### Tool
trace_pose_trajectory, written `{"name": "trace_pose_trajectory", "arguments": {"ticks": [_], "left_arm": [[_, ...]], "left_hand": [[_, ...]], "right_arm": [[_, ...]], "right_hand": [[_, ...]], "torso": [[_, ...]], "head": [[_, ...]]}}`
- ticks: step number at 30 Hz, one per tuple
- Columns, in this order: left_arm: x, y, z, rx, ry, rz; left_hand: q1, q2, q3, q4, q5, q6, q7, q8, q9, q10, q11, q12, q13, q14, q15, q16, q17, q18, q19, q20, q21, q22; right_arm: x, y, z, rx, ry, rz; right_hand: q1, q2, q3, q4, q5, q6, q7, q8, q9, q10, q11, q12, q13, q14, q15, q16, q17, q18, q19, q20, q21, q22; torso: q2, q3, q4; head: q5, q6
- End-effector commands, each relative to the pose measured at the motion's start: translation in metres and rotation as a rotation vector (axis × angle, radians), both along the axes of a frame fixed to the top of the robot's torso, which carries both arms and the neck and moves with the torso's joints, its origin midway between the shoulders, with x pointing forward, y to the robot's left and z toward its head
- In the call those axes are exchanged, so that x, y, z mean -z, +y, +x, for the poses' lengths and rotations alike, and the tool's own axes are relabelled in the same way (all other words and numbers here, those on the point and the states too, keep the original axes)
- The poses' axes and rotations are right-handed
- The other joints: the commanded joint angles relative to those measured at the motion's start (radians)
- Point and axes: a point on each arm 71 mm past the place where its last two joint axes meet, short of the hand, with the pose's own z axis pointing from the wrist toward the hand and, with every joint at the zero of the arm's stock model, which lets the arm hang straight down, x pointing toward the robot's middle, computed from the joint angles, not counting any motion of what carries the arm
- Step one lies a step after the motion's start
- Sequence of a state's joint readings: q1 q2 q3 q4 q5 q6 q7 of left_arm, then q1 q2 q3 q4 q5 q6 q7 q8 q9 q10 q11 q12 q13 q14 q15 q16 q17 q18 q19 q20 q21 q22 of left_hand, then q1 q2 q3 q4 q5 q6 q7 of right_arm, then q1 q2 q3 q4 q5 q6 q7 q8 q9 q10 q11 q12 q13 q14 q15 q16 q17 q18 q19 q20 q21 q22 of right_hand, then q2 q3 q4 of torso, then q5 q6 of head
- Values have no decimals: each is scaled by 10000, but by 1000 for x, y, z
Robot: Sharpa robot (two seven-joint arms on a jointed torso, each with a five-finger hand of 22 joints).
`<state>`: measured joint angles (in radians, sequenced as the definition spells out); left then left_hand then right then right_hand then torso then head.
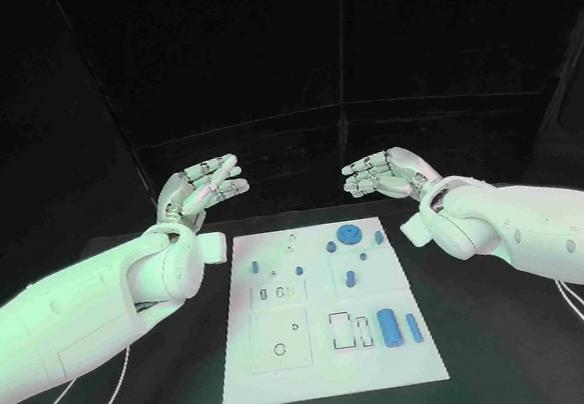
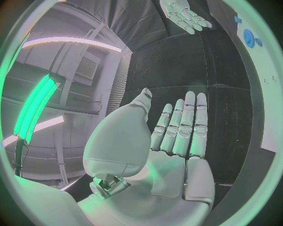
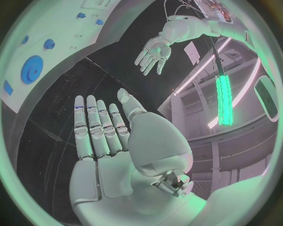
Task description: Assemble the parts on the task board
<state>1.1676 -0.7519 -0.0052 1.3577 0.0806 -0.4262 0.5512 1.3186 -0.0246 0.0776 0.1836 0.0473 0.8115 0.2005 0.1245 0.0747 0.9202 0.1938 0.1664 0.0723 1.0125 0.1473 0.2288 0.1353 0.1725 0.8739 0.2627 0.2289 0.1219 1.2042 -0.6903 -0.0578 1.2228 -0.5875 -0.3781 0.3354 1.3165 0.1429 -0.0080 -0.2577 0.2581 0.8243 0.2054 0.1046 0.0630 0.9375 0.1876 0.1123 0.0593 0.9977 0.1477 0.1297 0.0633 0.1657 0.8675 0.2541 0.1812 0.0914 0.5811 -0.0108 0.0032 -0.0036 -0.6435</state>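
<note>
A white task board (image 1: 335, 358) lies flat in the middle of a black table (image 1: 502, 356), seen from above by the robot's head camera. Small blue parts rest on the board: a round disc (image 1: 351, 234) near its far edge at about 1 o'clock from the board's centre, a thick upright-lying cylinder (image 1: 389, 325) and a thinner peg (image 1: 412, 326) side by side at about 4 o'clock, a small oval piece (image 1: 350, 278) near the centre, and a small piece (image 1: 256, 265) toward 11 o'clock. The board also shows empty slots and outlines on its nearer half. Two white arms reach in from either side and both white hands hang above the table beyond the board's far edge, touching nothing. The left hand (image 1: 201, 189) sits at about 11 o'clock from the board, palm turned inward, fingers slightly parted and empty. The right hand (image 1: 383, 174) sits at about 1 o'clock, fingers loosely bent but separated, holding nothing. Each wrist camera shows its own hand flat with straight, parted fingers, the other hand across from it, well apart.
</note>
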Motion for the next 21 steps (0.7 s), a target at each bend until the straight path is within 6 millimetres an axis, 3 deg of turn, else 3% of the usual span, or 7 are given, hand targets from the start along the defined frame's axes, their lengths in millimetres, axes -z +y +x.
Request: {"name": "trace_pose_trajectory", "arguments": {"ticks": [1, 5, 11, 15, 21], "left_arm": [[-6, -5, -7, 743, -294, -275], [-11, -6, -17, 1031, -350, -376], [-21, -11, -32, 1419, -388, -517], [-24, -19, -40, 1715, -359, -629], [-27, -28, -47, 2073, -293, -763]], "left_hand": [[240, 47, 37, -288, 30, 363, 324, 64, -12, 379, -118, 68, -7, 342, -102, 63, 87, 135, 331, -128, 33, -31], [412, 115, 156, -578, 40, 617, 244, 81, -42, 617, -189, 50, -32, 509, -177, 58, 161, 122, 533, -193, -33, -90], [386, 154, 240, -855, 42, 939, 157, 50, -74, 1115, -317, 75, -7, 858, -308, 157, 309, 125, 913, -314, -80, -152], [336, 165, 261, -943, 42, 1061, 130, 22, -80, 1267, -357, 54, -2, 1031, -371, 269, 396, 124, 1105, -378, -74, -164], [326, 166, 262, -955, 42, 1081, 130, 20, -80, 1268, -357, 40, -6, 1041, -375, 279, 406, 122, 1126, -384, -77, -168]], "right_arm": [[-8, 6, -1, -742, -901, -2042], [-22, 10, 2, -1082, -1444, -3263], [-33, 20, 3, -1484, -2068, -5475], [-34, 29, 1, -1657, -2414, -6931], [-34, 44, -1, -1767, -2970, -8476]], "right_hand": [[143, -89, 330, -320, -68, 1333, 70, -4, 32, 1487, -370, -90, 37, 2065, -562, 268, 133, 192, 1472, -544, 726, 193], [199, -299, 401, -309, -141, 1672, -108, -42, 40, 2216, -625, -59, 64, 3307, -977, 699, 443, 179, 2401, -1006, 1448, 524], [198, -614, 370, -303, -136, 2057, -328, -89, 49, 2898, -941, -128, 94, 4746, -1367, 1522, 1106, 174, 3317, -1535, 2525, 1096], [136, -843, 343, -297, -81, 2325, -418, -94, 56, 3062, -1071, -247, 115, 5092, -1503, 2197, 1690, 146, 3557, -1696, 3186, 1491], [-49, -1032, 347, -274, -228, 2215, -480, -342, 42, 2799, -1061, -461, 135, 5044, -1519, 3418, 2798, 144, 3452, -1729, 4055, 2058]], "torso": [[308, -21, 45], [512, -50, 69], [853, -121, 139], [1079, -155, 225], [1308, -189, 304]], "head": [[-45, 123], [-105, 205], [-248, 291], [-357, 325], [-455, 349]]}}
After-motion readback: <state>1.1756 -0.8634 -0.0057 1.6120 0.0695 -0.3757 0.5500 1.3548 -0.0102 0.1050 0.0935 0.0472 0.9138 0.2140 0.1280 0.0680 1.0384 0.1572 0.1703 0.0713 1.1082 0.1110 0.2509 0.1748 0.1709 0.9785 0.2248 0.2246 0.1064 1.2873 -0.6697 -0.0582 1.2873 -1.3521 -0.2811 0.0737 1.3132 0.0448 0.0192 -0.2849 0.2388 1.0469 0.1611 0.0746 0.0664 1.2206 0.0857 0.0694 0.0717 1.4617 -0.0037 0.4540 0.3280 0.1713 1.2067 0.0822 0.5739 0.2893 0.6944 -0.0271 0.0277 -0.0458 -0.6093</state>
